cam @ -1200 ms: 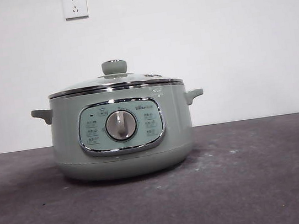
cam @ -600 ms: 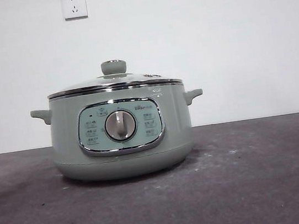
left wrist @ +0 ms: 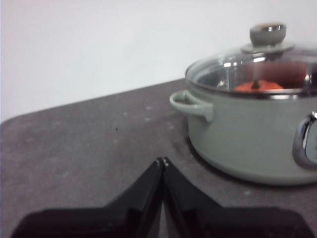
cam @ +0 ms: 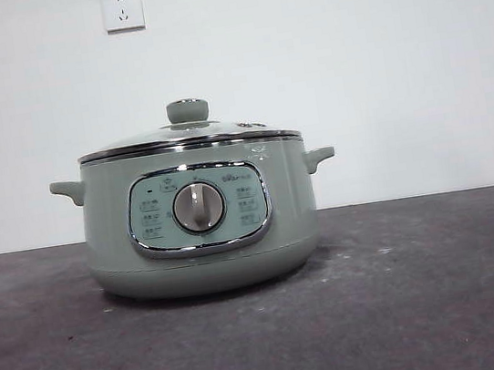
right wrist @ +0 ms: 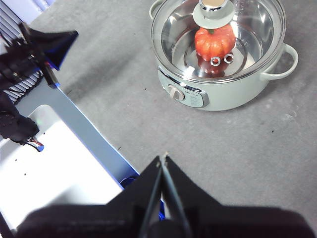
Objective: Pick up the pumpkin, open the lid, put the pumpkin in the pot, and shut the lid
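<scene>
The pumpkin (right wrist: 214,41) sits inside the pot (right wrist: 225,94), on its shiny floor, under the closed lid (right wrist: 247,29). It looks like a small, light, stiff toy with smooth ribs; were it to be taken up again, a pinch across the ribbed body or at the stem would likely serve. The lid is glass, probably heavier and breakable, and its knob (left wrist: 268,33) is the obvious hold. The pot looks heavy and steady. From the left gripper (left wrist: 162,162), low over the table (left wrist: 89,134), the pot stands ahead and off to one side, apart from it. The right gripper (right wrist: 163,159) hangs high, well apart from the pot. Both have their jaws pressed together, holding nothing. The task looks done.
</scene>
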Controlling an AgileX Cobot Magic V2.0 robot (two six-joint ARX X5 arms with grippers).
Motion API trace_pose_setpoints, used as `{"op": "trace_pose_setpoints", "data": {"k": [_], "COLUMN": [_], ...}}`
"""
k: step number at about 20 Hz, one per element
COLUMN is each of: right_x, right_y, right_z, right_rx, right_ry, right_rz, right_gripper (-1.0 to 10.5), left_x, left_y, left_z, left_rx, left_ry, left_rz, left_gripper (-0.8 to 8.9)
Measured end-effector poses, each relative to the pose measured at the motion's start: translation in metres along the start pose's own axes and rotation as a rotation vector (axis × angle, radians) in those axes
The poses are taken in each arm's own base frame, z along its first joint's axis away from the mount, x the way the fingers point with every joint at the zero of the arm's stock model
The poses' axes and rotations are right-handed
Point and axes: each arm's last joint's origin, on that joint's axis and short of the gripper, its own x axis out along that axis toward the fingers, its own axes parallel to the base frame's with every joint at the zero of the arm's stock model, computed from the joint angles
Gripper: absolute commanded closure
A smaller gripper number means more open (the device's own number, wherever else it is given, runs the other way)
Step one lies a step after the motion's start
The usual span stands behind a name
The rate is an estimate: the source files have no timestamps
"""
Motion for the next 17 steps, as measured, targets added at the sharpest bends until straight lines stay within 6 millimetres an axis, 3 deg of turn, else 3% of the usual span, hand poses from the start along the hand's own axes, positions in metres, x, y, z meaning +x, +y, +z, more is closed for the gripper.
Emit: {"op": "trace_pose_setpoints", "data": {"k": [7, 17], "right_x": [0.0, 0.0], "right_y": [0.0, 0.0], "right_z": [0.0, 0.0], "right_rx": [0.0, 0.0], "right_ry": [0.0, 0.0], "right_rz": [0.0, 0.0], "right_gripper": [9.5, 9.5], "left_x": [-0.003, -0.003], "left_y": [-0.003, -0.003], "left_z": [-0.015, -0.016], "left_rx": [-0.031, -0.035], "left_ry": [0.099, 0.102], "left_rz": [-0.014, -0.015], "left_gripper": [8.17, 8.17]}}
